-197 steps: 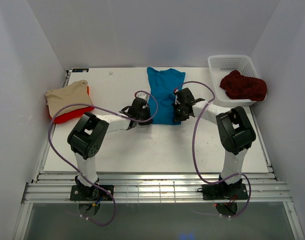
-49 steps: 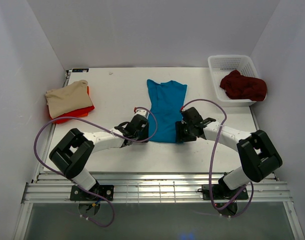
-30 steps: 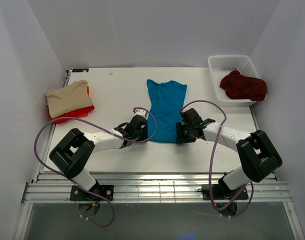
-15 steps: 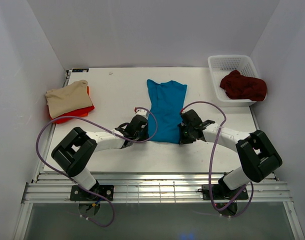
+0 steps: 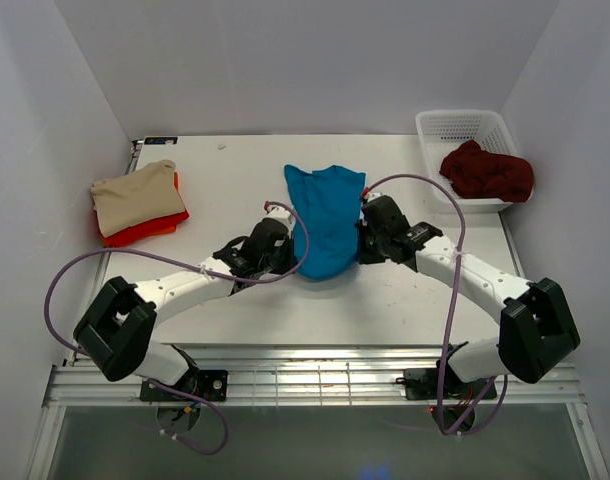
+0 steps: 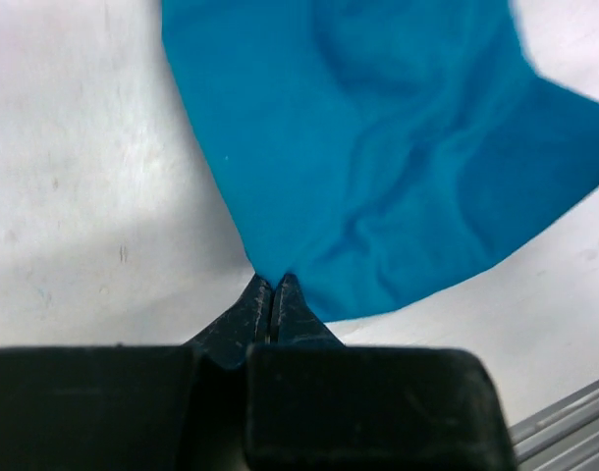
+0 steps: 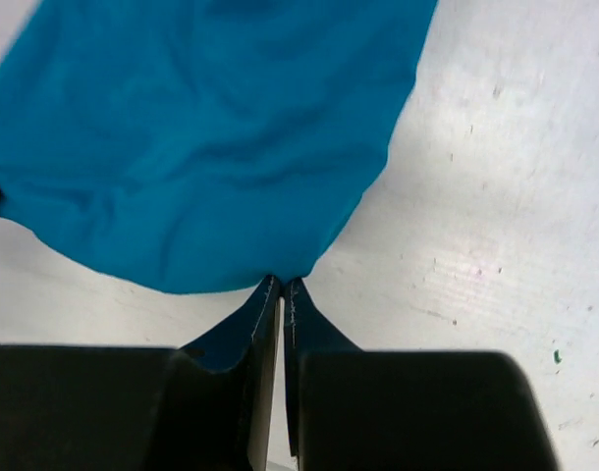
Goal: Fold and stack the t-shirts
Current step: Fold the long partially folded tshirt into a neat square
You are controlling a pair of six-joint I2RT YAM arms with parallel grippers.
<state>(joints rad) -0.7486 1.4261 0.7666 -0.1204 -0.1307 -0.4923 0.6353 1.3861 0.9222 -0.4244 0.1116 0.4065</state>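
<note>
1. left gripper [image 6: 272, 287]: jaws pressed together, pinching the near left corner of the teal t-shirt [image 5: 325, 215]. the cloth runs from the tips toward 1 o'clock.
2. right gripper [image 7: 283, 287]: jaws pressed together on the near right corner. the cloth spreads toward 11 o'clock.
3. the teal t-shirt sits mid-table [image 5: 235, 165] between both grippers, its near hem rounded and bunched.
4. at 10 o'clock, the beige t-shirt [image 5: 135, 195] lies on the red t-shirt [image 5: 150, 229].
5. at 2 o'clock, the maroon t-shirt [image 5: 487, 171] is heaped in the white basket [image 5: 463, 122].
</note>
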